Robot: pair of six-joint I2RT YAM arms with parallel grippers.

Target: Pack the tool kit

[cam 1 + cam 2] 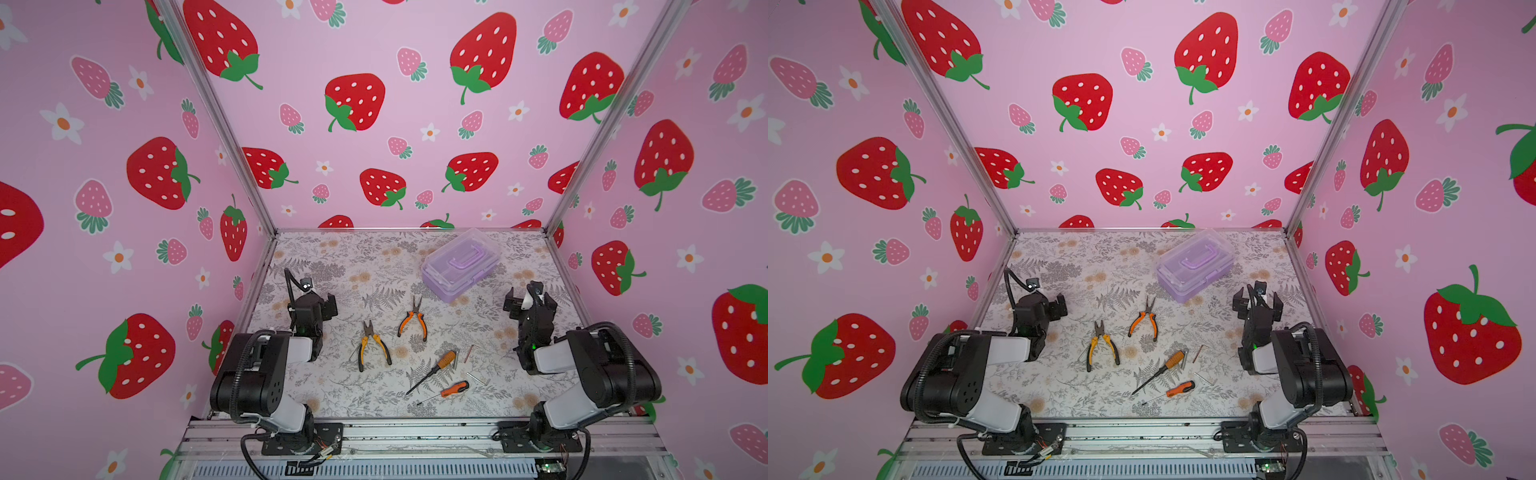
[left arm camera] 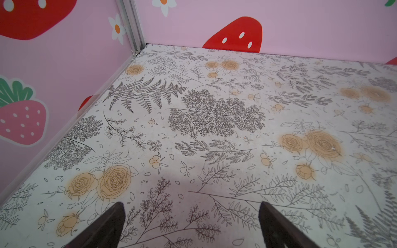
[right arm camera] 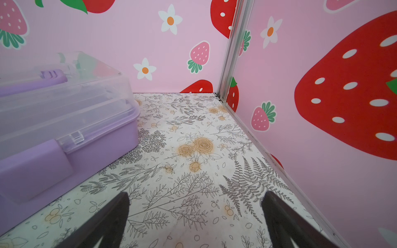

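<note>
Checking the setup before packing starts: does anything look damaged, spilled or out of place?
Nothing looks damaged or spilled. The lilac box sits skewed to the edges of the table with its lid shut; two pliers, two screwdrivers and small metal bits lie loose in front of it, unpacked.

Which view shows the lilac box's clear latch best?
Right wrist view: the latch is close and sharp on the lilac box. In both top views the box is whole, the latch too small. The left wrist view lacks both.
</note>
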